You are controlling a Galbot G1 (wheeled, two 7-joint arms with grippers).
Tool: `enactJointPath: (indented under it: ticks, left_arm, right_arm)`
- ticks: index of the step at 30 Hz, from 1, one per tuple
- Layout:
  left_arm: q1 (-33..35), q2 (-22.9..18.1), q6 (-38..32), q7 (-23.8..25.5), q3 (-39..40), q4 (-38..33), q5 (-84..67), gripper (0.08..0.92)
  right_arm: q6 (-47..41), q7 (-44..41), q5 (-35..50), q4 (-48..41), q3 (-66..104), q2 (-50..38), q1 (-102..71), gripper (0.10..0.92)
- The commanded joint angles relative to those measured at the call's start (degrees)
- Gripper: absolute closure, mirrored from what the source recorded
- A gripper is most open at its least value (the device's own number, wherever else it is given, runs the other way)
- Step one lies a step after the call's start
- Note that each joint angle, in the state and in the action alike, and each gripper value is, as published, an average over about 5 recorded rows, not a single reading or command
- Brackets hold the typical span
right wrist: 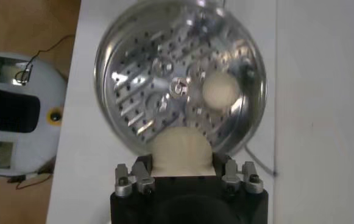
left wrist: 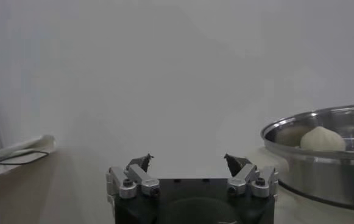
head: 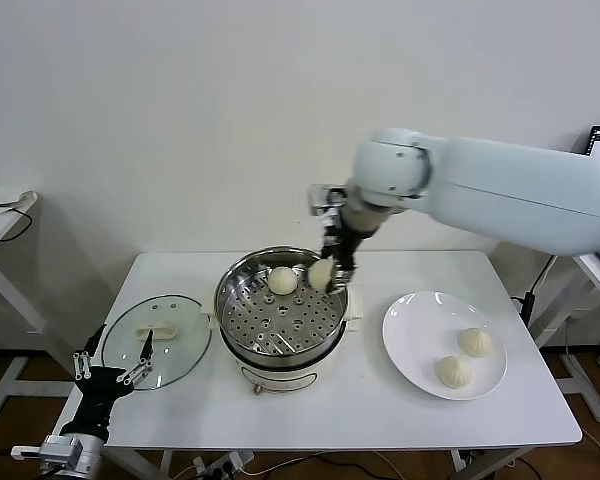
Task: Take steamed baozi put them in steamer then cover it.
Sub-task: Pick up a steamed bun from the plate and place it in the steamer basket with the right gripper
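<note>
Right gripper (head: 325,270) points down over steamer (head: 280,345) right rim, clamping bun (head: 320,274). One bun (head: 283,280) on tray. Left gripper (head: 113,372) spread wide, parked at table's (head: 360,410) front-left corner.

Steamer (head: 280,318) centre table; lid (head: 158,341) left; plate (head: 420,345) right, 2 baozi (head: 464,356) on it.

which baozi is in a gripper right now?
The baozi over the steamer's right rim, pinched in the right gripper. One other sits on the steamer tray; two lie on the white plate.
</note>
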Motion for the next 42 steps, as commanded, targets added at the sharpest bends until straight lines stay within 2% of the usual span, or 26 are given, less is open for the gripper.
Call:
enactJointPath:
  ticks: [1,6,10,26,30,36,42]
  left_arm:
    - [0.06,0.03,-0.08,0.0,-0.34,-0.16,-0.04,0.177]
    - [0.31,0.04,-0.25,0.08,-1.07,-0.25,-0.06,0.177]
    - [0.34,0.15,-0.3,0.11,-1.56,-0.18,-0.1,0.177]
    - [-0.34,0.11,-0.27,0.05,-0.93,0.87,-0.1,0.177]
    - [-0.23,0.09,-0.31,0.06,-1.05,0.84,-0.1,0.177]
    - [-0.05,0.0,-0.32,0.02,-1.1,0.78,-0.1,0.177]
    - [0.45,-0.1,-0.31,-0.08,-1.02,-0.03,-0.08,0.177]
  right_arm:
    - [-2.65,1.95,-0.89,-12.06,2.45,16.58,-6.47,0.371]
    - [-1.23,-0.63,-6.31,-21.02,4.1,20.87,-11.41,0.365]
    - [-0.23,-2.24,-9.12,-24.78,4.8,22.75,-13.78,0.364]
    - [1.01,-4.32,-13.08,-28.08,4.62,24.46,-18.57,0.364]
    - [1.16,-4.58,-13.4,-27.85,4.61,24.26,-18.9,0.343]
    - [1.08,-4.89,-12.68,-24.97,5.47,21.69,-17.82,0.222]
    - [1.44,-6.98,-9.46,-14.05,5.86,9.58,-10.93,0.203]
